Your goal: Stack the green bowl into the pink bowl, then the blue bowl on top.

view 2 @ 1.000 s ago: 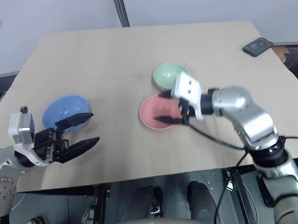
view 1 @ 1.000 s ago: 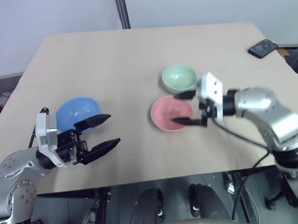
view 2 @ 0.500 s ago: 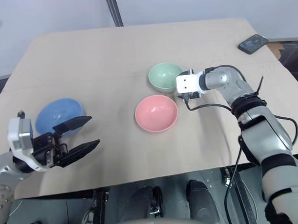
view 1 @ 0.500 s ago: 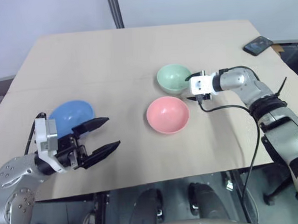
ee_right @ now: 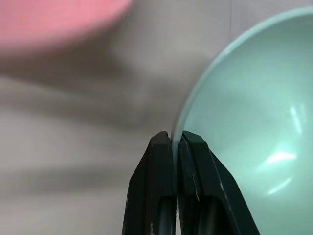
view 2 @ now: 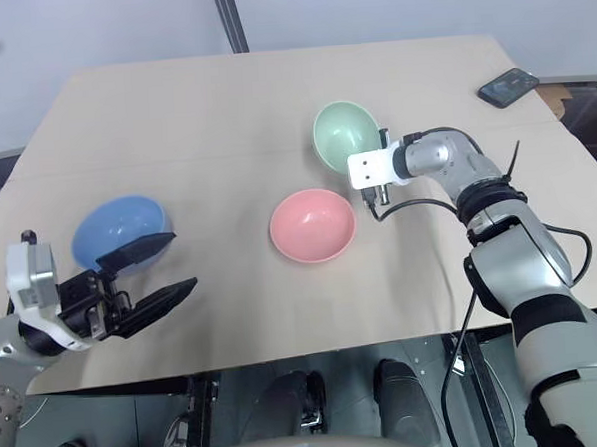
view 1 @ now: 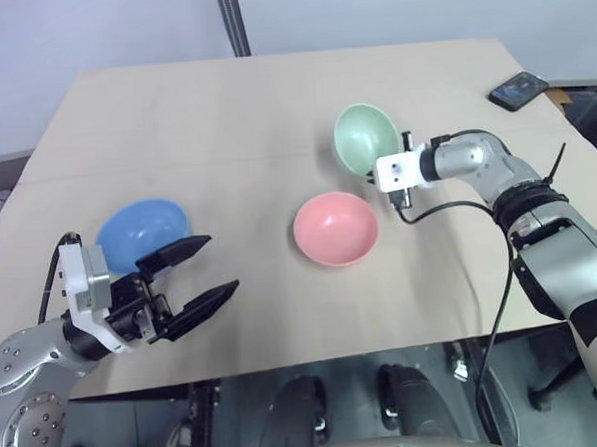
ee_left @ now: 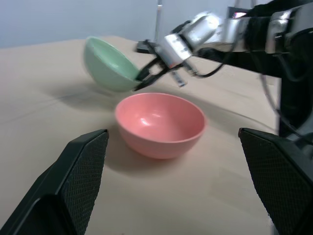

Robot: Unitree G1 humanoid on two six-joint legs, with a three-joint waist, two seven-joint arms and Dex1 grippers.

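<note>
Now tipped up off the bench [view 1: 272, 95], small smooth mint-green bowl [view 1: 359, 137], rim pinched by right tool [ee_right: 175, 142], beside salmon-pink bowl [view 1: 336, 228], left tool [view 1: 199, 273] spread wide near sky-blue bowl [view 1: 139, 230]

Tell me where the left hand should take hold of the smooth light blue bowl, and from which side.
Grip the smooth light blue bowl by its thin rim, one finger inside and one outside the wall. It sits upright, mouth up, and looks too wide to span. Probably best to come from the near edge, where the open left hand is nearest; the right hand pinches the pale green bowl likewise.
</note>
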